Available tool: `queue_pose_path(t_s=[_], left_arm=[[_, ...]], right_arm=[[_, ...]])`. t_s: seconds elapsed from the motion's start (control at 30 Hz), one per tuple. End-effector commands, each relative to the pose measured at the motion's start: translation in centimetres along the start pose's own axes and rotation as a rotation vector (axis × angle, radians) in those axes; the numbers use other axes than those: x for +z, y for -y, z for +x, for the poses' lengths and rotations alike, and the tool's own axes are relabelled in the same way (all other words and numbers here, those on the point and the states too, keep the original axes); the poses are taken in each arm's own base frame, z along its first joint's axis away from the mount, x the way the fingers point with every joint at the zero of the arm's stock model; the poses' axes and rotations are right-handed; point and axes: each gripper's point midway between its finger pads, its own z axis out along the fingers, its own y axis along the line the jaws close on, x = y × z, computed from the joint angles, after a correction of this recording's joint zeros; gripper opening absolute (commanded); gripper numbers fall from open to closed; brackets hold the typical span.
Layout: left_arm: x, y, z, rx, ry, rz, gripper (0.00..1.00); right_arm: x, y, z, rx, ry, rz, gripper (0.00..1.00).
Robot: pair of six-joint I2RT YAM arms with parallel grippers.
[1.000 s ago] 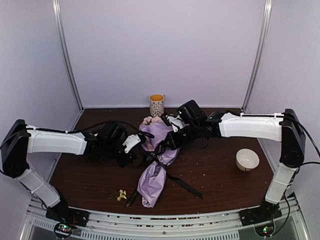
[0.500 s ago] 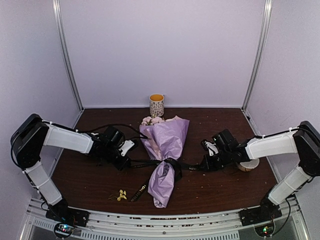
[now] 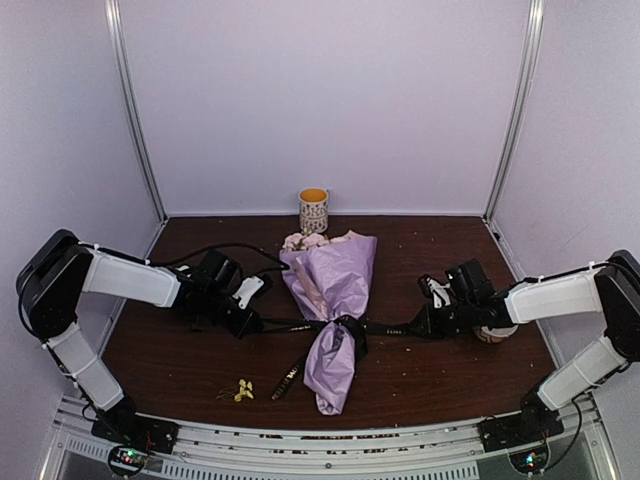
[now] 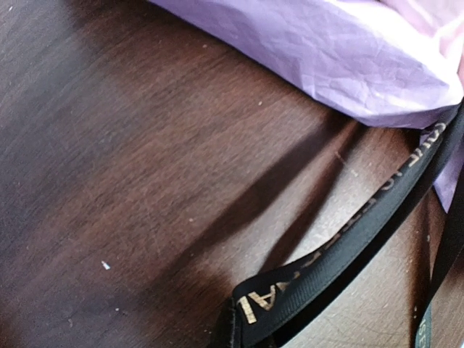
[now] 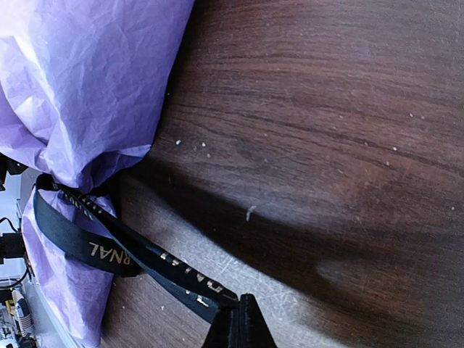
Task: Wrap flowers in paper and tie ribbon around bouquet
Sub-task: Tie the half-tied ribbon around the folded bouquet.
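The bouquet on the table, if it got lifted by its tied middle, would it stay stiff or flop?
Probably light: the bouquet is mostly thin, creased paper. Likely to sag at both ends, since the ribbon pinches it to a narrow waist. A hard squeeze would probably crush the paper.

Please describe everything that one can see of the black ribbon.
The ribbon is narrow, flat and black, with pale gold lettering. It is cinched around the waist of the bouquet and pulled taut to both sides. The left gripper and right gripper each hold one loop in shut jaws. One loose tail lies on the table toward the near edge.
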Motion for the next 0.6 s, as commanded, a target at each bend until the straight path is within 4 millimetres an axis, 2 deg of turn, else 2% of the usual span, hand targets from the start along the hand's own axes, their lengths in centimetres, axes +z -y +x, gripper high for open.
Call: queue_pose_path(t_s=[0.0, 0.4, 0.57], left_arm=[[-0.4, -3.4, 3.2, -0.084, -0.093, -0.121, 0.0], [-0.5, -4.0, 3.6, -0.11, -0.087, -0.128, 0.0], [-0.5, -4.0, 3.6, -0.109, -0.085, -0.128, 0.0]], right_arm=[[-0.6, 5.6, 2.1, 0.102, -0.038, 0.2, 0.0], [-0.8, 7.7, 2.6, 0.114, -0.057, 0.259, 0.0], [-0.8, 7.8, 2.7, 0.115, -0.057, 0.257, 0.0]])
